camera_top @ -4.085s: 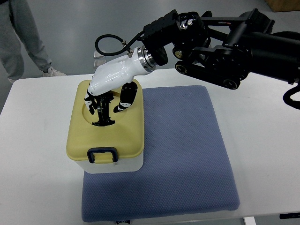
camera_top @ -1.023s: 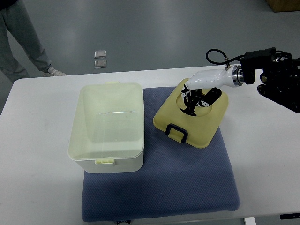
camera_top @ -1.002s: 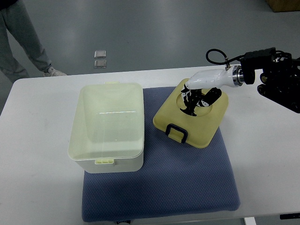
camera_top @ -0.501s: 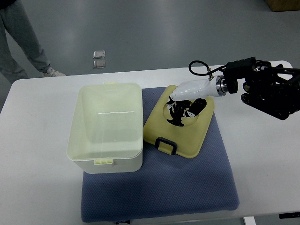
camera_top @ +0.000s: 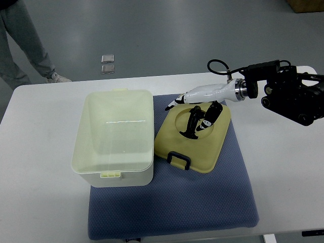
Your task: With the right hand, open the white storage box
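Top view. The box point(camera_top: 114, 135) stands open on the left of the mat point(camera_top: 202, 202); its lid point(camera_top: 193, 140) lies flat just to its right, black latch point(camera_top: 178, 160) toward the camera. The right hand point(camera_top: 195, 104) sits over the lid's far edge, fingers point(camera_top: 172, 106) spread and holding nothing. The handle point(camera_top: 193, 123) lies directly below them. A person's leg point(camera_top: 23, 45) shows at upper left.

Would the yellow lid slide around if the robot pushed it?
Probably not much: the yellow lid lies flat on the blue mat, whose dotted weave looks grippy. It looks like stiff, light plastic, so it should move as one piece, unlikely to tip.
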